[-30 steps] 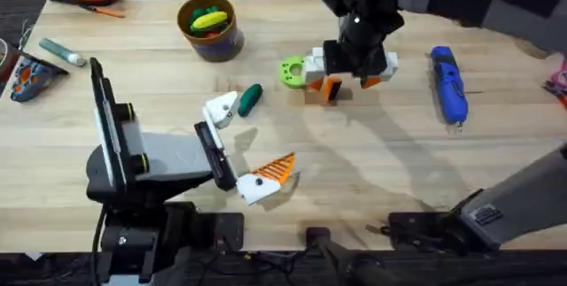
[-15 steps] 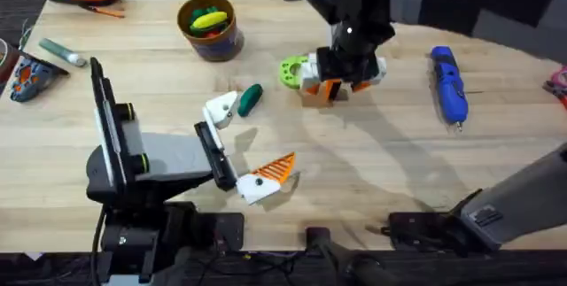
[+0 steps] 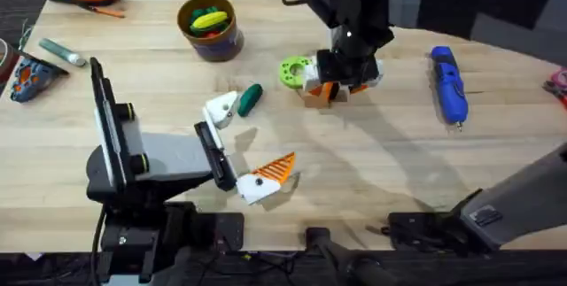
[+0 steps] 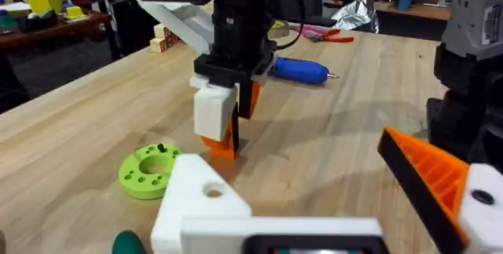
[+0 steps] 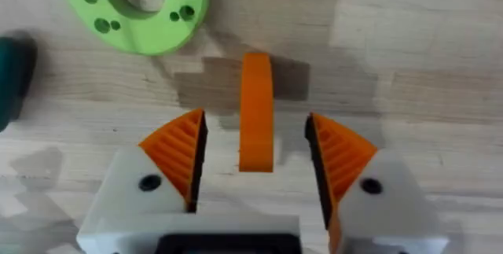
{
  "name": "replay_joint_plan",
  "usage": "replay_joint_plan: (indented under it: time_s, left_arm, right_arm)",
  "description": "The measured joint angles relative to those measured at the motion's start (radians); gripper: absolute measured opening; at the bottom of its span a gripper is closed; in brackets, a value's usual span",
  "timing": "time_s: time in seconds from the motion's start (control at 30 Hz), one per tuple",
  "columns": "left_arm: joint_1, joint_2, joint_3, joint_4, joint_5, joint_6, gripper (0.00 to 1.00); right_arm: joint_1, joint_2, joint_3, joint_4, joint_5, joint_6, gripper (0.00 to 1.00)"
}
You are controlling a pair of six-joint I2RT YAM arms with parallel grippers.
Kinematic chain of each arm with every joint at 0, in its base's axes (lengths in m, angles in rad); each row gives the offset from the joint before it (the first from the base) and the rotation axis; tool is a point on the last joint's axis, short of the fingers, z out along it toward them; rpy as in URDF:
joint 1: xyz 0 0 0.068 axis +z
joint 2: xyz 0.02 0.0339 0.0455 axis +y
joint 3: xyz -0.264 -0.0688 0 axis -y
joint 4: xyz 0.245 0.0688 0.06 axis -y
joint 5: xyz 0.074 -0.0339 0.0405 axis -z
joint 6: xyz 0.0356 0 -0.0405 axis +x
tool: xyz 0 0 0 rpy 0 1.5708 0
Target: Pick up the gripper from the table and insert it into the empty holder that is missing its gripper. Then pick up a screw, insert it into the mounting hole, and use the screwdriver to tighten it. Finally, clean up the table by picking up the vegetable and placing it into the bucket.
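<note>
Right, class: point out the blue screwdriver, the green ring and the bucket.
blue screwdriver [image 3: 449, 86]: overhead view, middle of its blue body.
green ring [image 5: 135, 8]: right wrist view, its flat green face.
bucket [image 3: 214, 48]: overhead view, its dark outer wall.

Landmark: green ring [image 3: 291, 72]. Gripper [image 5: 255, 112] just right of it, between right gripper [image 3: 339, 81] fingers. Screwdriver [image 3: 448, 84] far right. Vegetable [image 3: 251, 98] near-left. Bucket [image 3: 210, 27] behind-left. Holder [image 3: 221, 109] left of vegetable.

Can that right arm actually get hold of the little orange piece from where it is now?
Probably yes. The right claw sits directly over the orange piece, which lies between its open orange pads with nothing between. The green ring lies clear to one side.
</note>
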Motion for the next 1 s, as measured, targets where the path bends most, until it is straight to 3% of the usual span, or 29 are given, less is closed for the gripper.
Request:
replay_joint_plan:
  time_s: [0.3, 0.77, 1.0]
  left_arm:
    - [0.000, 0.000, 0.000, 0.000, 0.000, 0.000, 0.986]
    - [0.000, 0.000, 0.000, 0.000, 0.000, 0.000, 0.986]
    - [0.000, 0.000, 0.000, 0.000, 0.000, 0.000, 0.986]
  right_arm:
    - [0.000, 0.000, 0.000, 0.001, 0.011, 0.000, 0.556]
    - [0.000, -0.009, 0.023, -0.013, 0.027, 0.000, 0.529]
    - [0.000, -0.018, 0.027, -0.014, 0.027, 0.000, 0.392]
